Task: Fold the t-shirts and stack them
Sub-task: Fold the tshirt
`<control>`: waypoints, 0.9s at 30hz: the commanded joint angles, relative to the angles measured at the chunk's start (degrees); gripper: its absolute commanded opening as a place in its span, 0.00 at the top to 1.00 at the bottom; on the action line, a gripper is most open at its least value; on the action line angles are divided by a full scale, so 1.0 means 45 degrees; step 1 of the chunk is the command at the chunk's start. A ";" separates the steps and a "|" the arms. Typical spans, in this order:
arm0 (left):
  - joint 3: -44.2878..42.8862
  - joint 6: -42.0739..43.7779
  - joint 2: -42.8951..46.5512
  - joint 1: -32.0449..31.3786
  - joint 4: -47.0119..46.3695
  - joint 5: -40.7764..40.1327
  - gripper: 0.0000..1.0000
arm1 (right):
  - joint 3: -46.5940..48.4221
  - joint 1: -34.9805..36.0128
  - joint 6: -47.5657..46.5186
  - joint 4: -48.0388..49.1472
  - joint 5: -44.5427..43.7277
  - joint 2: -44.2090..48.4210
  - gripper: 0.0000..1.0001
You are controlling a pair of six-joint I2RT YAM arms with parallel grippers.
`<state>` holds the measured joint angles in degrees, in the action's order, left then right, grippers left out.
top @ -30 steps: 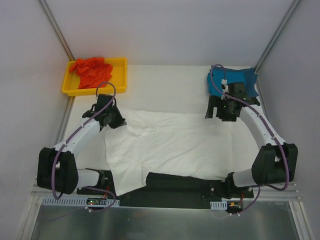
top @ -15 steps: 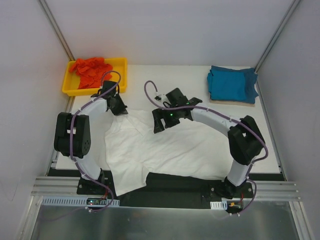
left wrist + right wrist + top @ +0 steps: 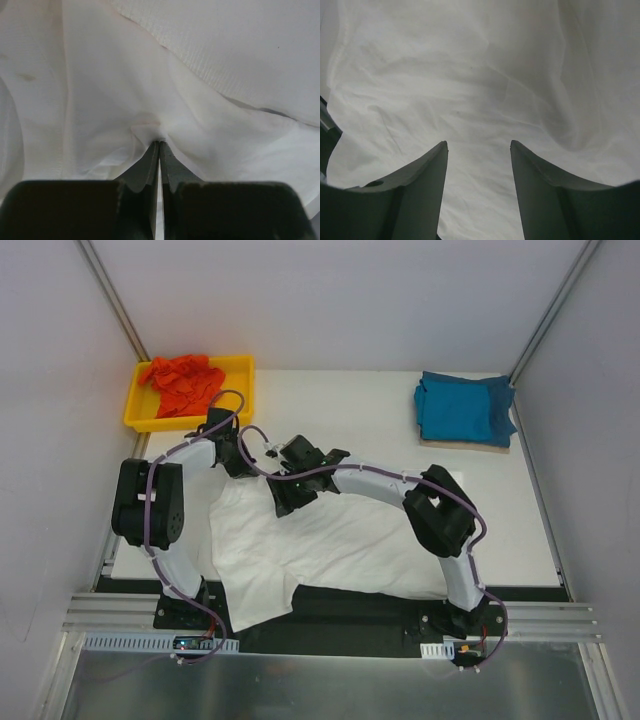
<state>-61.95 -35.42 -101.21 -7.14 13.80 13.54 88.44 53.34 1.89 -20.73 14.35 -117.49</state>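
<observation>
The white t-shirt [image 3: 340, 540] lies spread and rumpled across the middle of the table. My left gripper [image 3: 236, 462] is at its far left corner, shut on a pinch of the white cloth [image 3: 150, 131]. My right gripper [image 3: 283, 502] is open just above the shirt's upper left part, close beside the left gripper; white cloth [image 3: 480, 100] fills its view between the fingers. The teal-blue t-shirt [image 3: 464, 408] lies folded at the far right. The orange-red t-shirt [image 3: 182, 382] is bunched in the yellow tray [image 3: 238, 390].
The yellow tray stands at the far left corner. The two arms nearly meet over the shirt's far left. A dark base strip [image 3: 350, 605] runs along the near edge, partly under the shirt's hem. White walls close in both sides.
My right arm has swung from the teal shirt at the far right across to the white shirt's far left. My left gripper moved a little farther back and stayed on the cloth.
</observation>
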 commanded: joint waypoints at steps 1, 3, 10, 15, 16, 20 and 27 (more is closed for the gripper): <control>0.0037 0.0332 -0.0302 0.0004 -0.0274 0.0623 1.00 | 0.0677 0.0021 0.0225 0.0310 -0.1136 -0.0628 0.47; 0.0057 0.0293 -0.0380 0.0023 -0.0372 0.0780 1.00 | 0.1242 0.0041 -0.0068 0.0058 -0.1507 -0.1057 0.50; 0.0154 0.0332 -0.0361 0.0101 -0.0470 0.0917 1.00 | 0.1928 0.0060 -0.0225 -0.0353 -0.1861 -0.1820 0.56; 0.0232 0.0351 -0.0341 0.0218 -0.0528 0.1014 1.00 | 0.2201 0.0236 -0.0263 -0.0724 -0.2601 -0.2230 0.64; 0.0252 0.0351 -0.0303 0.0238 -0.0548 0.1014 1.00 | 0.2298 0.0275 -0.0303 -0.0860 -0.2699 -0.2308 0.67; 0.0291 0.0351 -0.0322 0.0316 -0.0587 0.1151 1.00 | 0.2338 0.0431 -0.0303 -0.1076 -0.3111 -0.2290 0.73; 0.0466 0.0313 0.0243 0.0316 -0.0626 0.1327 1.00 | 0.2357 0.0451 -0.0767 -0.1310 -0.3111 -0.1431 0.88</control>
<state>-60.99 -34.94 -102.37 -5.91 11.31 18.00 97.41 54.81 0.75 -24.10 1.30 -126.50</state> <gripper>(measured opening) 0.005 0.147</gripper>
